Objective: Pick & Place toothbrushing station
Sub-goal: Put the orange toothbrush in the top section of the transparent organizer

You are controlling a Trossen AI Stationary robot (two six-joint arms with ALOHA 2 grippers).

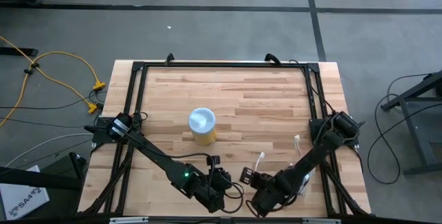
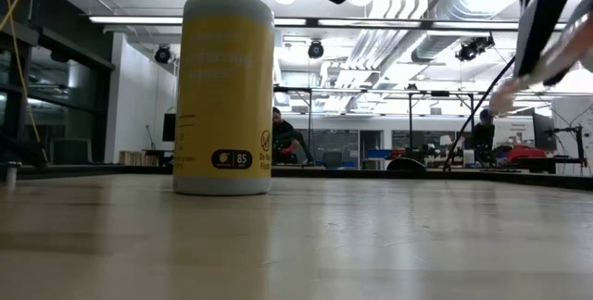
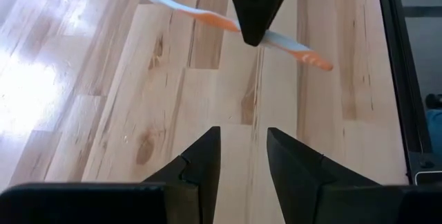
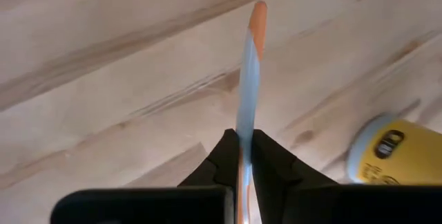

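Right pincer (image 4: 239,156) is clamped on an orange-and-white toothbrush (image 4: 247,86), holding it clear above the wooden surface (image 1: 262,92), handle sticking out past the fingertips. Left pincer (image 3: 243,156) hovers just before it with fingers apart, nothing between them, the brush crossing ahead of its tips. A yellow canister (image 1: 202,126) stands well beyond both pincers, mid-surface.

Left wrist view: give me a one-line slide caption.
Right claw shut on an orange-and-white toothbrush above the wooden table, with the open left claw facing it.
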